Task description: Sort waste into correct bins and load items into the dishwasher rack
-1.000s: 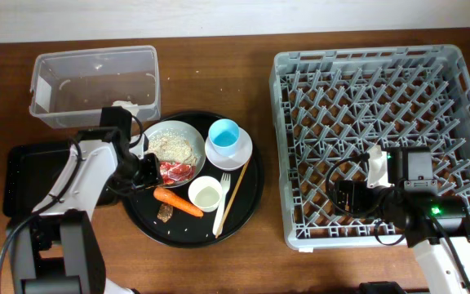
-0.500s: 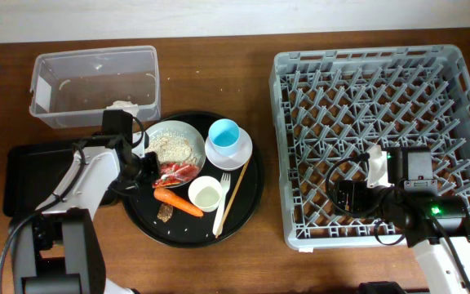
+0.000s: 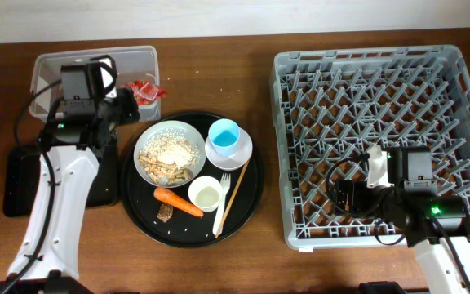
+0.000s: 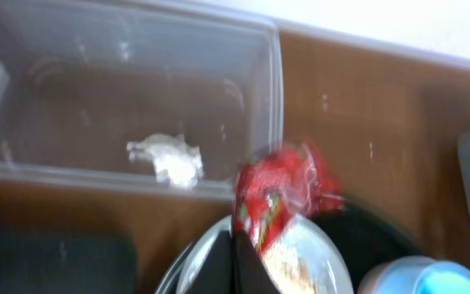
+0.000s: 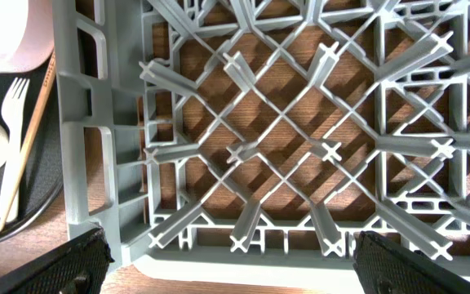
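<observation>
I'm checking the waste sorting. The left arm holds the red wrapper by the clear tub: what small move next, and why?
Probably carry the left gripper a little further over the clear tub before opening the jaws. The red wrapper hangs just at the tub's wall, not over its middle, so a drop now could miss. A crumpled tissue already lies inside.

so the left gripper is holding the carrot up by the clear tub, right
Not the carrot. The left gripper is holding the red wrapper up by the clear tub. The carrot lies on the round tray. The overhead view shows both.
</observation>
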